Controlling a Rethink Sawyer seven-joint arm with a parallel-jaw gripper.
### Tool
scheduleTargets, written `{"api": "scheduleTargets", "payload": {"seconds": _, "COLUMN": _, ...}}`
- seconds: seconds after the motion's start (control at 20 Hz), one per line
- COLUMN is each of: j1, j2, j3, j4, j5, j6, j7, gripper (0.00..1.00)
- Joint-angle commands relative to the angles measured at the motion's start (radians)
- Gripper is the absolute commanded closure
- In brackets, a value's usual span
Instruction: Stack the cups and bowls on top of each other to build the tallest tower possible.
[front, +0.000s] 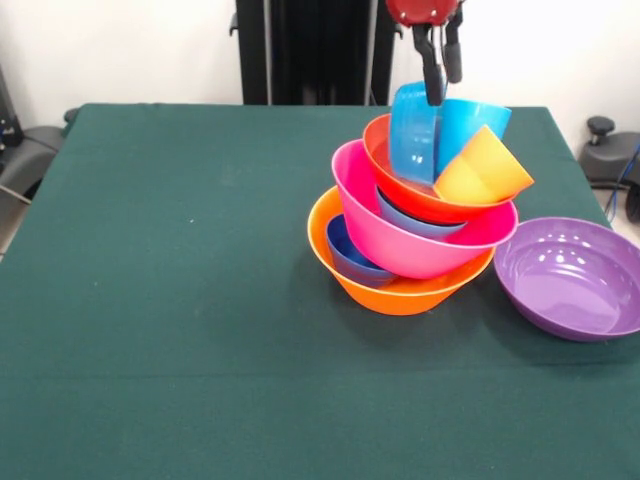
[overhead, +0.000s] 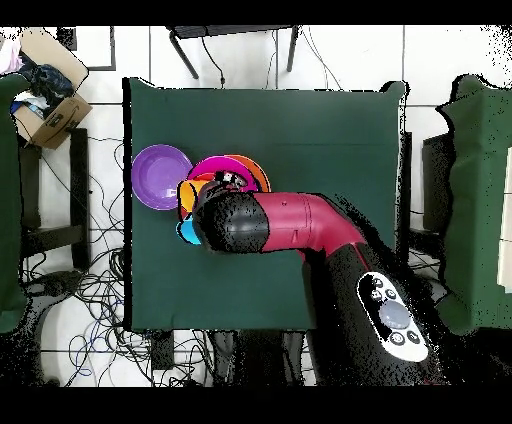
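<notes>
The tower stands right of the table's middle and leans right. Its base is the large orange bowl (front: 400, 292), with a small dark blue bowl (front: 348, 255) in it. On these rest the pink bowl (front: 400, 240), a shallow light blue bowl (front: 418, 223) and the red-orange bowl (front: 425, 203). In the top bowl lie a light blue cup (front: 412, 135), a small teal bowl (front: 472, 122) and a tilted yellow cup (front: 485, 170). My gripper (front: 441, 75) hangs right over the light blue cup, touching its rim. The purple bowl (front: 572, 280) sits alone beside the tower.
In the overhead view my arm (overhead: 290, 225) covers most of the tower; the purple bowl (overhead: 160, 177) lies by the table's edge. The green table (front: 150, 300) stretches wide on the tower's left. A cardboard box (overhead: 50, 105) stands on the floor.
</notes>
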Motion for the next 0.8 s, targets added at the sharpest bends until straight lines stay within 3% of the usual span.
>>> {"api": "scheduleTargets", "payload": {"seconds": 0.05, "j1": 0.031, "j2": -0.038, "j3": 0.038, "j4": 0.082, "j5": 0.058, "j6": 0.121, "j7": 0.175, "gripper": 0.00}}
{"api": "scheduleTargets", "payload": {"seconds": 0.8, "j1": 0.083, "j2": -0.048, "j3": 0.060, "j4": 0.093, "j5": 0.120, "j6": 0.072, "j7": 0.181, "gripper": 0.00}}
